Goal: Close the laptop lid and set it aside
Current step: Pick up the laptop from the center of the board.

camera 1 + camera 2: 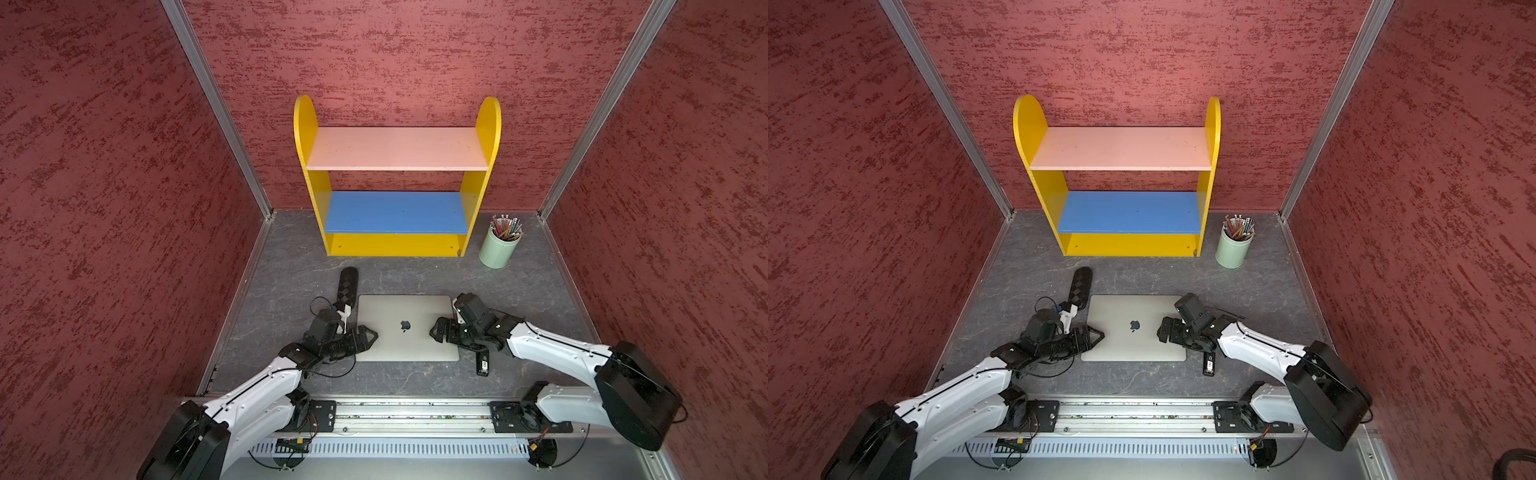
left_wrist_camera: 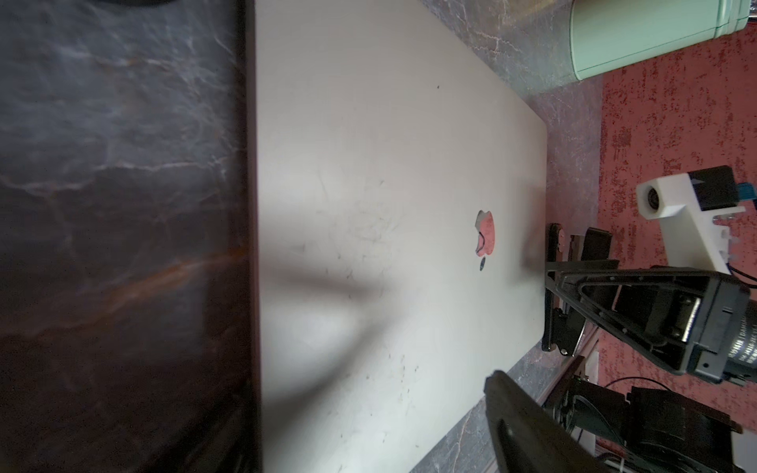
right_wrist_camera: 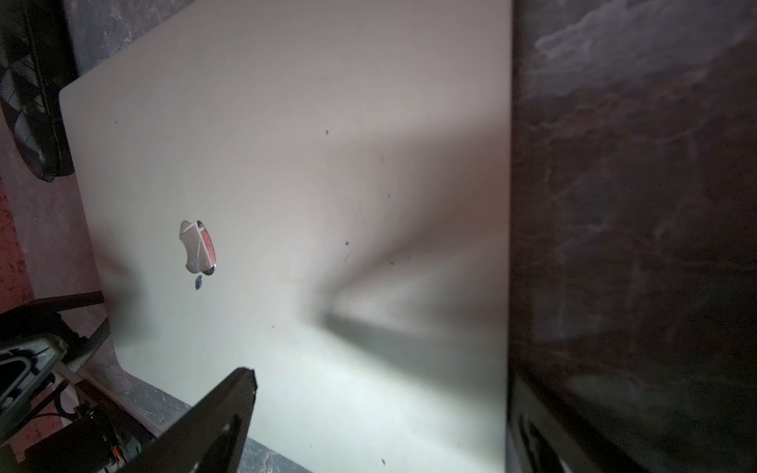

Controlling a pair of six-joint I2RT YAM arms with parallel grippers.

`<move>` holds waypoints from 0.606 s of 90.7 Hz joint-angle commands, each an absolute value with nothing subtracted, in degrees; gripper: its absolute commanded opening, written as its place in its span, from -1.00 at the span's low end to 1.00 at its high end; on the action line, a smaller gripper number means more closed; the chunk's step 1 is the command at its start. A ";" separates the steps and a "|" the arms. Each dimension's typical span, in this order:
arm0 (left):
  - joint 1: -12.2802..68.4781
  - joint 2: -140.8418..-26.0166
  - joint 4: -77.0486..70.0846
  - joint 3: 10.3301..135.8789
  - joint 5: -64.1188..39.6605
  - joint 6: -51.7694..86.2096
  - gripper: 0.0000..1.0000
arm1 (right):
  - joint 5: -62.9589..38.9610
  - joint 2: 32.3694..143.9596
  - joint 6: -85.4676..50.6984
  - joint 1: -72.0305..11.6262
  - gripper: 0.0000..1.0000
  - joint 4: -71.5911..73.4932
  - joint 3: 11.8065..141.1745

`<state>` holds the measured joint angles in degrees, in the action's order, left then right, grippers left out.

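The silver-grey laptop [image 1: 399, 309] [image 1: 1125, 311] lies flat on the dark table, its lid [image 2: 368, 164] [image 3: 286, 143] down and the apple logo [image 1: 405, 325] facing up. My left gripper [image 1: 368, 334] [image 1: 1094, 334] is at the laptop's left edge and stands open. A black finger [image 2: 528, 426] shows over the lid's near corner. At the laptop's right edge my right gripper [image 1: 436, 330] [image 1: 1163, 330] is open too, with a finger [image 3: 213, 422] above the lid. Neither gripper holds anything.
A black oval case [image 1: 348, 286] lies by the laptop's far left corner. A black stapler [image 1: 482, 363] sits under my right arm near the front right corner. A yellow shelf [image 1: 395, 178] and a green pencil cup [image 1: 500, 245] stand at the back.
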<state>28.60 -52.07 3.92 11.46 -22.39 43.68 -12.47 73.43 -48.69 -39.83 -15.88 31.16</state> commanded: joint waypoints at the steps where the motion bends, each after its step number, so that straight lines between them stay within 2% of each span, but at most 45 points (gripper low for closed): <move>1: 29.22 -51.34 -2.21 11.15 -35.57 45.87 0.68 | -26.99 73.09 -51.43 -40.91 0.92 -5.11 30.55; 24: 27.26 -48.90 -2.79 10.59 -38.20 47.29 0.59 | -27.79 70.96 -52.45 -39.69 0.91 -5.42 30.15; 55: 25.83 -43.50 -2.28 10.39 -39.94 50.13 0.36 | -26.91 67.76 -51.80 -38.76 0.96 -8.00 30.17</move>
<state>25.63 -45.67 2.55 10.24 -35.46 49.45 -21.30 70.19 -51.62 -38.50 -13.06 29.39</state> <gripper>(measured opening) 0.694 0.981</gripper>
